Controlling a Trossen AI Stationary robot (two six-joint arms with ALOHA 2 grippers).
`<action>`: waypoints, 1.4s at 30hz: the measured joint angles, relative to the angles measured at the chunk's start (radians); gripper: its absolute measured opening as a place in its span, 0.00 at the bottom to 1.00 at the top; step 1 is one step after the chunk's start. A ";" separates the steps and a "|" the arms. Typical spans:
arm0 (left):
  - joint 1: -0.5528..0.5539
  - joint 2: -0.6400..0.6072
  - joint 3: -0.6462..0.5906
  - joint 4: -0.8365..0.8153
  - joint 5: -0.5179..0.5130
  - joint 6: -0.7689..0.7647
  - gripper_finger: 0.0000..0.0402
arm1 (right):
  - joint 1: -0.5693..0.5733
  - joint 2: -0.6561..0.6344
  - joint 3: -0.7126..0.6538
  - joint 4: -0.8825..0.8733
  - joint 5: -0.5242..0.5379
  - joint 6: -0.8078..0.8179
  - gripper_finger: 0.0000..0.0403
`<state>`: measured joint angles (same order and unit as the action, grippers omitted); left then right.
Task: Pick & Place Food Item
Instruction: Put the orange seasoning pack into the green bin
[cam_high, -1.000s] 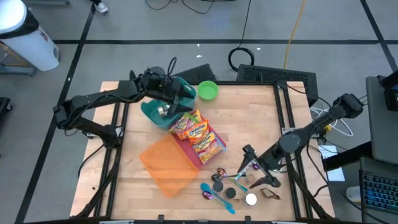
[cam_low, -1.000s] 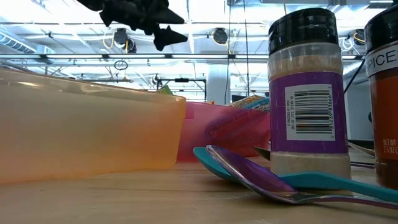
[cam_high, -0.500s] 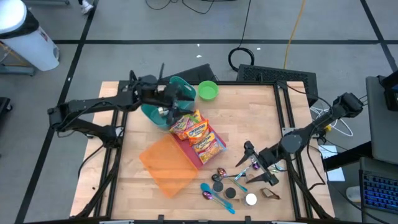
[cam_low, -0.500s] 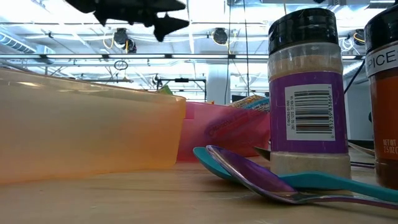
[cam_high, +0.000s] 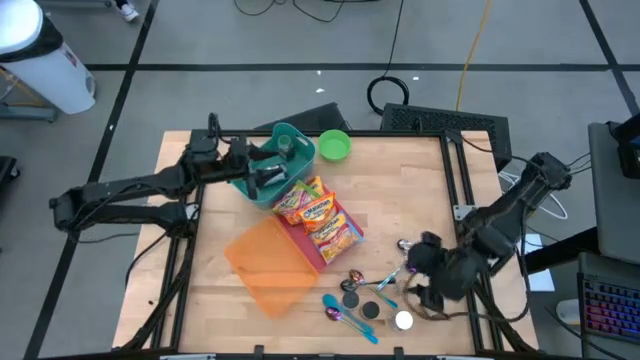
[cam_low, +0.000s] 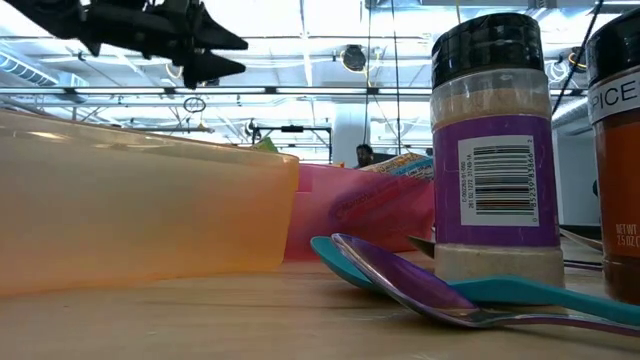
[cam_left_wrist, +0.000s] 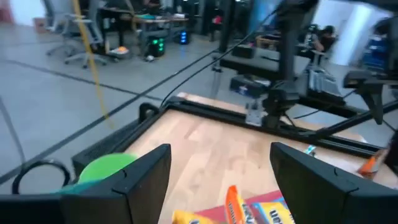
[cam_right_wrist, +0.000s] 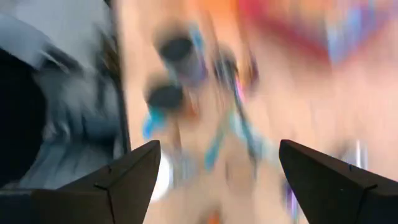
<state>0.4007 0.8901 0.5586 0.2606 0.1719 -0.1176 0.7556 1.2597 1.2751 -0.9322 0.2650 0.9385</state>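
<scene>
2 grippers open and empty: left gripper (cam_high: 272, 172) over the teal bowl (cam_high: 285, 150) at the far left, right gripper (cam_high: 425, 268) low at the near right, beside the spice jars (cam_high: 371, 309) and spoons (cam_high: 350, 316). Snack packets (cam_high: 318, 214), the food to move, piled in the pink tray (cam_high: 305, 246) mid-table, next to the orange bin (cam_high: 265, 264). Risks, as judged: clipping the bowl rim on the way to the packets; pinching 2 packets at once; toppling a jar with a careless right-arm swing.

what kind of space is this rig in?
Likely a robotics lab or open workshop. The butcher-block wooden table sits on grey concrete floor marked with black tape lines, loose cables run across it, and the low view shows overhead ceiling trusses.
</scene>
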 joint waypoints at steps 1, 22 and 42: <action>0.000 -0.003 -0.005 0.003 -0.009 -0.009 0.70 | 0.008 0.034 0.037 -0.091 -0.053 0.090 0.79; 0.000 0.000 -0.011 0.005 -0.017 -0.042 0.69 | 0.178 0.280 0.046 -0.199 -0.368 0.673 0.68; -0.001 0.000 -0.010 0.004 -0.017 -0.044 0.70 | 0.147 0.165 -0.050 -0.103 -0.373 0.623 0.02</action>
<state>0.4002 0.8906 0.5484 0.2649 0.1551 -0.1612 0.9028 1.4244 1.2255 -1.0353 -0.1085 1.5614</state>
